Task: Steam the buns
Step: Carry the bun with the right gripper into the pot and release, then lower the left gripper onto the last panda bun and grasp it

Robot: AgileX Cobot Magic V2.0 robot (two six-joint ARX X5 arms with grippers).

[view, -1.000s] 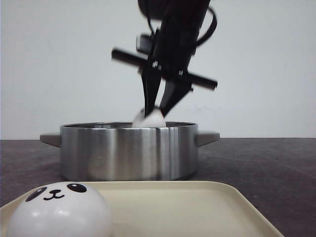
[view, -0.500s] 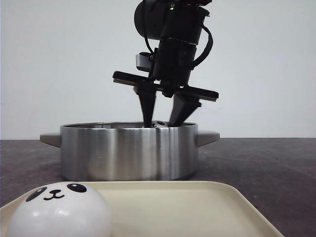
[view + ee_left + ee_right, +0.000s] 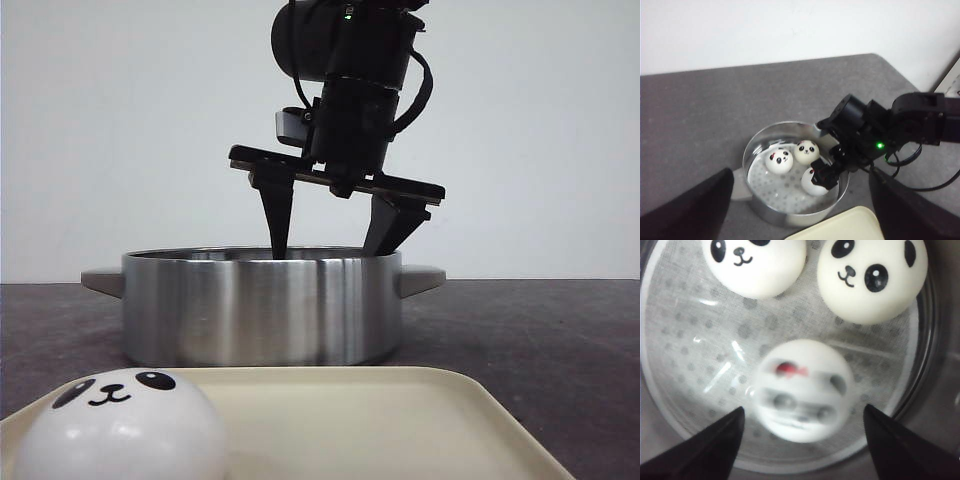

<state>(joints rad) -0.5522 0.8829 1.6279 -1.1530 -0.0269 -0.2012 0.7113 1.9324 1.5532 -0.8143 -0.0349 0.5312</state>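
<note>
My right pincer (image 3: 335,240) hangs apart over the pot (image 3: 260,308), holding nothing. The last bun (image 3: 120,428) on the tray (image 3: 420,420) looks glossy, light and slippery, so I would pinch its wide sides low down.

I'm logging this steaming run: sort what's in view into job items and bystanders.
Belongs to the job:
- three buns in the steel pot
- one bun waiting on the cream tray
- right gripper, open over the pot
- left gripper, open

Just there:
- grey table
- white wall
</note>
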